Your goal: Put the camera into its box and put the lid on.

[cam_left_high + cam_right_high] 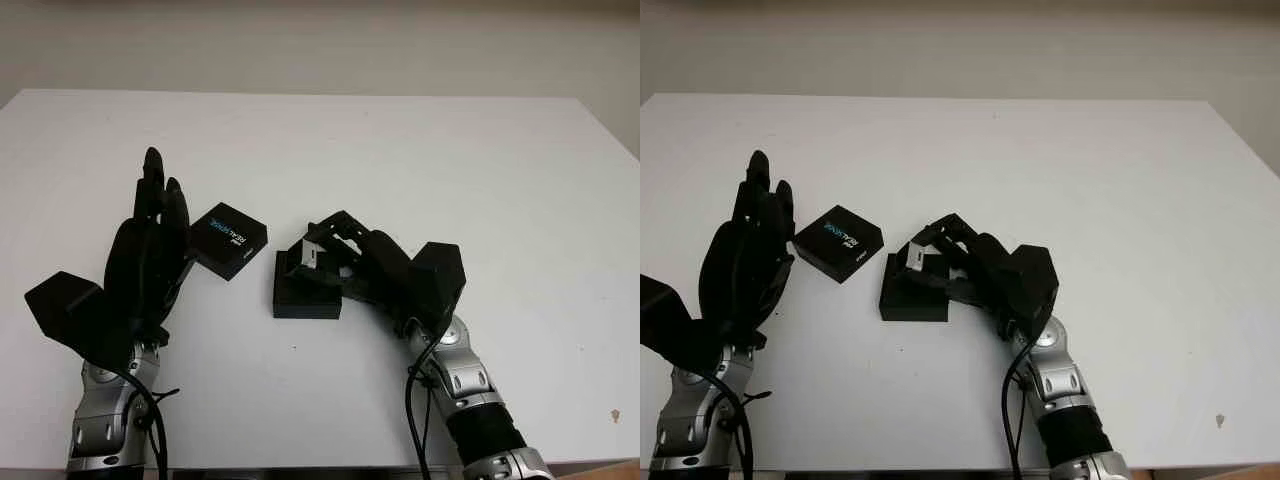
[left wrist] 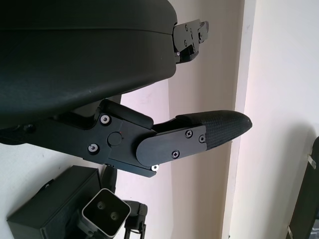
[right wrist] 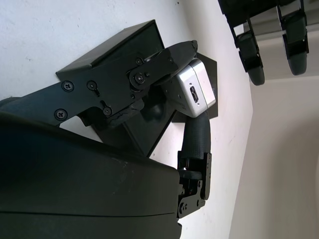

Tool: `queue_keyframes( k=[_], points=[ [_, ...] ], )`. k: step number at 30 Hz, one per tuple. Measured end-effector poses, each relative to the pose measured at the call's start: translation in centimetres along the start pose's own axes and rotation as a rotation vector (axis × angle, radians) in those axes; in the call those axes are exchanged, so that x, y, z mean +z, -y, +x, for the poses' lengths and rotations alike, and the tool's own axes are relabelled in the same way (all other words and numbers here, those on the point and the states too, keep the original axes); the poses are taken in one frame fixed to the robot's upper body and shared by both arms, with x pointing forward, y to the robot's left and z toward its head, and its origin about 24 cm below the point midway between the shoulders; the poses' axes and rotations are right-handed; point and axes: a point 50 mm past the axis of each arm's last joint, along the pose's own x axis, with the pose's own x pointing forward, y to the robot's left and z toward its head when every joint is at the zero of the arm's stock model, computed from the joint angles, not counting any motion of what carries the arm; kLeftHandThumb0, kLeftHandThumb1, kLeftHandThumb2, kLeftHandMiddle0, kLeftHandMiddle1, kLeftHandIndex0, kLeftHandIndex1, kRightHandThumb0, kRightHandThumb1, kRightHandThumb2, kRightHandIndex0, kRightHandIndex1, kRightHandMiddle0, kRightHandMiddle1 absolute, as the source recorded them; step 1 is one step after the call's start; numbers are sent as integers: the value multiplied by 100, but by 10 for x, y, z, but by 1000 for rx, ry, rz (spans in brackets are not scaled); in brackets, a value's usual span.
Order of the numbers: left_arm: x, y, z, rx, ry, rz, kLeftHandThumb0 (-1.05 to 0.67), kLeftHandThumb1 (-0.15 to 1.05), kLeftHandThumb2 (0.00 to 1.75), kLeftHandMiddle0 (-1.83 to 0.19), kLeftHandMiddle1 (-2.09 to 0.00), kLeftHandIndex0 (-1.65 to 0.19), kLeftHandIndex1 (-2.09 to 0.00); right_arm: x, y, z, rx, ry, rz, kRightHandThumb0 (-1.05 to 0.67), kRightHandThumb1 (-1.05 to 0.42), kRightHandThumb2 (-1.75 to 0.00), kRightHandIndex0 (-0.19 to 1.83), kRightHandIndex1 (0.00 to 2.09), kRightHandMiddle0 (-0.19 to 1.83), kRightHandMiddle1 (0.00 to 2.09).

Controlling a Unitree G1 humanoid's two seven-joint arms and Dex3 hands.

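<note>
One boxy silver camera [image 3: 194,92] in right hand [image 1: 335,262].

White bench [image 1: 400,150]. Black box [image 1: 305,297]; black lid [image 1: 229,240] with white and blue lettering. Silver camera [image 3: 195,94]. Black left hand [image 1: 150,250] and right hand [image 1: 345,262]; silver forearms.

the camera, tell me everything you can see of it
The camera is a small silver block with rounded corners, metal by its look, with a port on one end and two lenses on one face. The right hand grips it between its fingers over the open black box, tilted, not yet seated inside.
</note>
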Motion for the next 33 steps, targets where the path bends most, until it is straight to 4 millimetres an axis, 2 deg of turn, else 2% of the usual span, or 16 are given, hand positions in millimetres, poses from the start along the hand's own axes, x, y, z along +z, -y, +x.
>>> queue_keyframes(
  k=[33],
  points=[
    [0,1,-1,-3,1,-1,-76,105,63,19,0,19,0,-2,-4,-6,26,-14,13,-38,-102,-6,18,5,19,185]
  ],
)
